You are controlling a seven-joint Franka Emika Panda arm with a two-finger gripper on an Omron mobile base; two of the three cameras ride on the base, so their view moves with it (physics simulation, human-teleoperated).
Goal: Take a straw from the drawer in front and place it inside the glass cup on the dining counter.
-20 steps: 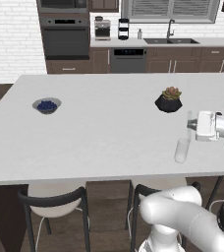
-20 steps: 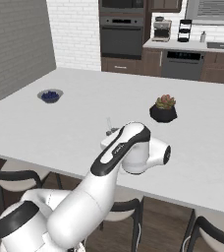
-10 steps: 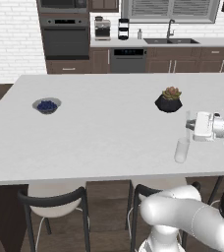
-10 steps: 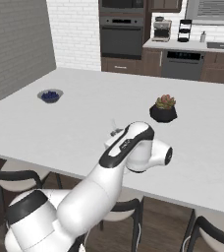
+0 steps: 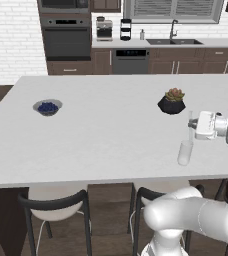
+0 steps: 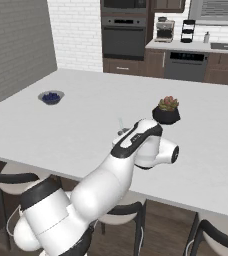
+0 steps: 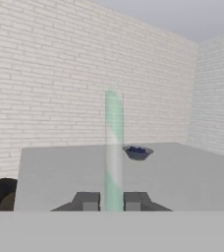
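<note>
the carrying step is in hand: the straw is clamped between the closed fingers of the hand, as seen in the hand view, where the pale tube rises upright from between the two dark tips. in the left base view the straw shows as a thin upright line at the hand's front end, at about 12 o'clock from the glass cup and slightly above it. the cup stands upright on the white bench near its front edge, at 6 o'clock from the black plant pot and well apart from the bowl of berries far over at 9 o'clock. whether the straw's lower end is already over the cup's mouth cannot be told.

the placing is judged not yet done. the next move calls for the straw's lower tip to be lined up over the cup's opening, then lowered inside before the fingers are parted; a narrow rim and a light cup leave little margin for a sideways nudge.
</note>
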